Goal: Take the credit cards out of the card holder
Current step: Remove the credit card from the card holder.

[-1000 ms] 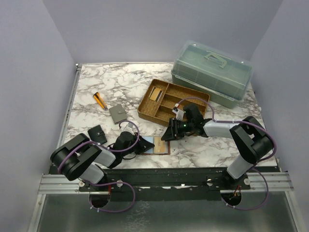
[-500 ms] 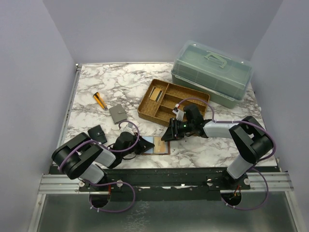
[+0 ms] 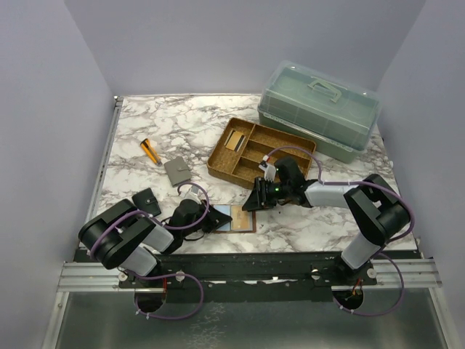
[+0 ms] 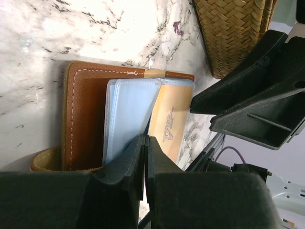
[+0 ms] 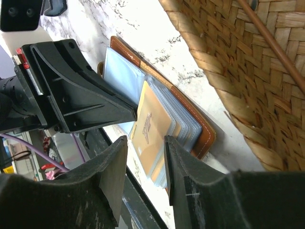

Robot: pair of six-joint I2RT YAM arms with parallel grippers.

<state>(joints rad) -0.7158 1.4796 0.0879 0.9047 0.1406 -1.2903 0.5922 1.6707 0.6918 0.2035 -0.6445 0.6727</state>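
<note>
Left wrist: credit card [image 4: 169, 119] reads "VIP" (sideways).

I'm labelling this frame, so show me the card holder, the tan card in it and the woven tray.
card holder [image 4: 83, 119], left wrist view, on its brown leather cover.
tan card [image 4: 167, 125], left wrist view, on its printed face.
woven tray [image 5: 238, 71], right wrist view, on its outer wall.

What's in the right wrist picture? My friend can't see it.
An open brown card holder lies on a marble table, a tan-gold card showing on its clear sleeves. The right gripper frames the card, fingers apart; the shut left gripper reaches over the light-blue page, and a woven tray sits nearby.
</note>
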